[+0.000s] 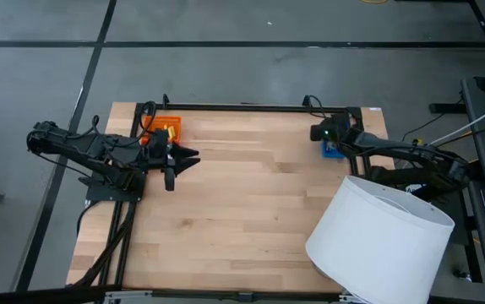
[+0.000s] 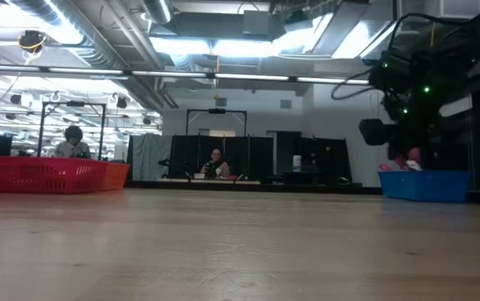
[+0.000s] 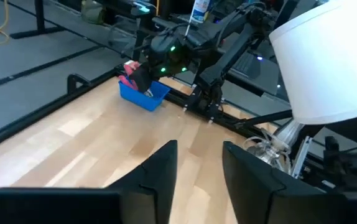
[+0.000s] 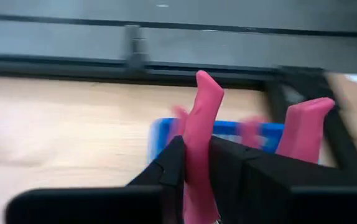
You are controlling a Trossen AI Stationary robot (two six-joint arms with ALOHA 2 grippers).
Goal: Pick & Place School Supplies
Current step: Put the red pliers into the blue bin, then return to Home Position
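Note:
My right gripper point(image 4: 196, 148) hangs over the blue tray point(image 1: 333, 152) at the table's far right, shut on a pink-handled plier-like tool point(image 4: 200, 118). The tool also shows in the left wrist view point(image 3: 129, 70) and in the low view point(image 2: 411, 156), just above the tray's rim point(image 2: 424, 176). My left gripper point(image 3: 199, 149) is open and empty above the bare wood, beside the orange tray point(image 1: 165, 127) at the far left. Yellow pieces point(image 1: 170, 132) lie in the orange tray. My right gripper pinches one of the tool's two pink handles point(image 4: 198, 134) between its two fingers. The other handle point(image 4: 303, 124) stands free beside the fingers. The fingers come from above, slanting down over the blue tray. The tool's lower end is hidden behind the fingers.
A big white cylinder point(image 1: 382, 241) lies tilted at the table's near right corner, next to the right arm. A black rail point(image 1: 251, 107) runs along the far edge. Bare wood point(image 1: 242, 203) lies between the two trays. People sit in the room far behind point(image 2: 215, 163).

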